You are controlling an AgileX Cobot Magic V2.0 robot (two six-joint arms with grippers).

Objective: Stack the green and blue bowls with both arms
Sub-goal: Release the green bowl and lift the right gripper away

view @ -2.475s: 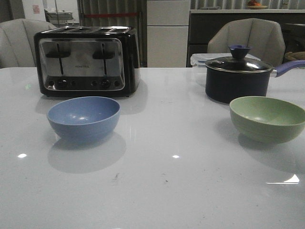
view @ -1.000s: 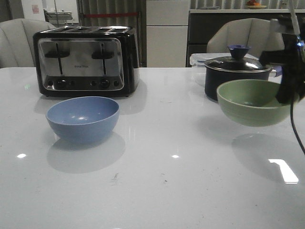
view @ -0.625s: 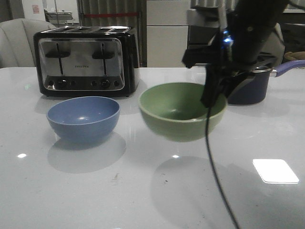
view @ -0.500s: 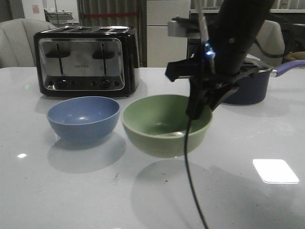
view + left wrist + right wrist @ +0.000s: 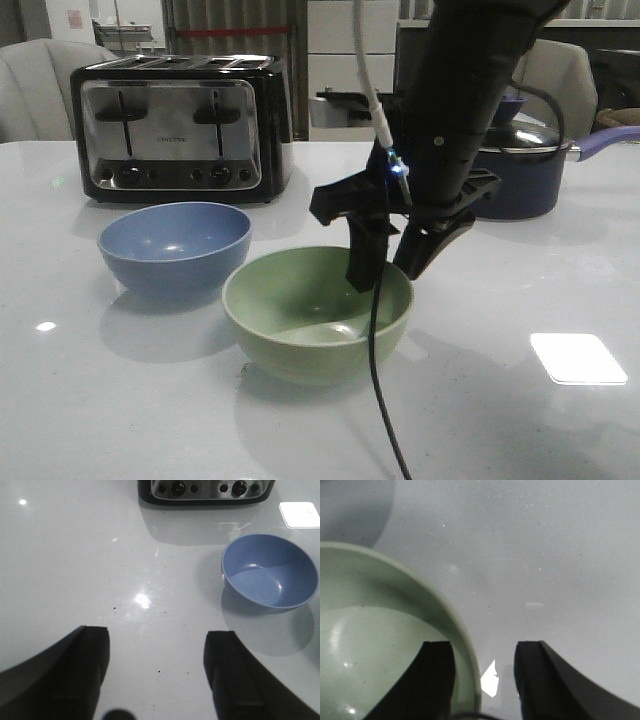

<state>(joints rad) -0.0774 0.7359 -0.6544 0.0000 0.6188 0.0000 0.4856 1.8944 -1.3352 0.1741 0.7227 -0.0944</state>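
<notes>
The pale green bowl [image 5: 300, 330] sits on the white table in the front middle, just right of and nearer than the dusty blue bowl [image 5: 175, 245]; whether they touch I cannot tell. My right gripper [image 5: 385, 275] straddles the green bowl's right rim, one finger inside and one outside. In the right wrist view [image 5: 482, 655] the jaws stand apart, and the outer finger is clear of the green bowl [image 5: 370, 630]. My left gripper [image 5: 156, 640] is open and empty above bare table, with the blue bowl [image 5: 270, 572] some way off. The left arm is out of the front view.
A black and steel toaster [image 5: 180, 125] stands behind the blue bowl and also shows in the left wrist view [image 5: 205, 490]. A dark lidded saucepan [image 5: 520, 180] with a blue handle stands at the back right, behind my right arm. A thin black cable [image 5: 380, 400] hangs from the right gripper.
My right arm carried the green bowl from the right side leftwards and down to the table beside the blue bowl. The blue bowl has not moved.
</notes>
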